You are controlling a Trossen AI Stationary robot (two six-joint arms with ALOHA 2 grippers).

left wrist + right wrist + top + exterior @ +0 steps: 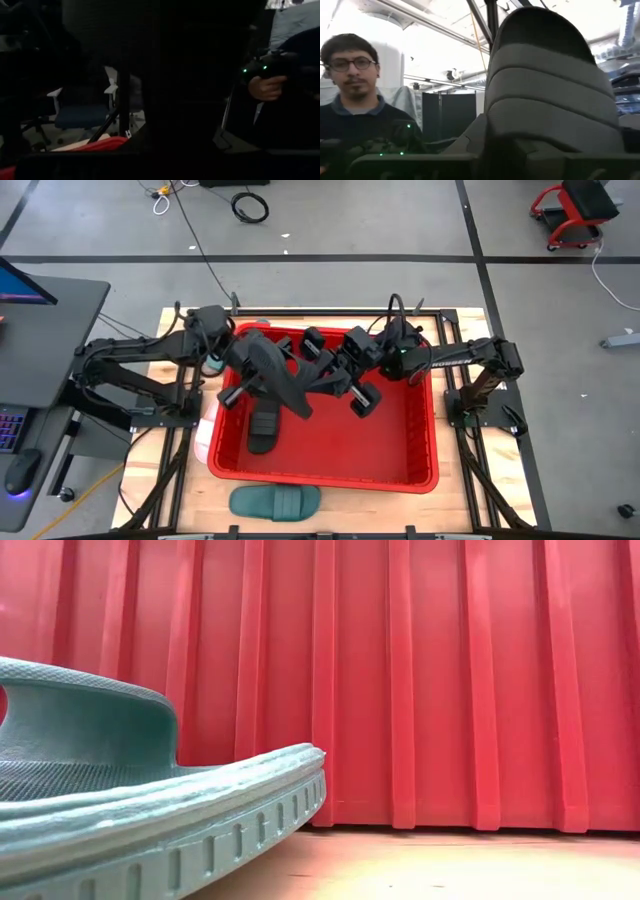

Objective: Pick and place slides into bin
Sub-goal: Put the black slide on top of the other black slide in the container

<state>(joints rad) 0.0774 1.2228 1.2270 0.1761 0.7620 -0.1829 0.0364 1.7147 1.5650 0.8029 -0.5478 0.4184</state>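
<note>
A black slide (278, 375) hangs above the red bin (320, 480) between my two grippers. My left gripper (250, 370) meets it from the table's left. My right gripper (325, 370) meets it from the right. In the right wrist view the slide's ribbed strap (545, 85) stands up right in front of the camera. In the left wrist view the slide (200, 75) fills the picture as a dark mass. A second black slide (265, 425) lies on the bin's floor. My left gripper is at the black slide's left end (255, 365), coming at it about level from the table's left. Its wrist view is too dark to show the fingers or which part they have. The slide is clear of the bin. My right gripper has the edge of the slide's strap between its two fingers, slanting upward from the table's right. The slide rises upright above the fingers with its ribbed strap toward the camera, clear of the bin's floor.
A teal slide (275, 502) lies on the table in front of the bin's near wall (450, 680), close to the low camera (120, 810). A pale slide (203, 438) lies at the bin's left wall. A person (355, 100) stands beyond the table.
</note>
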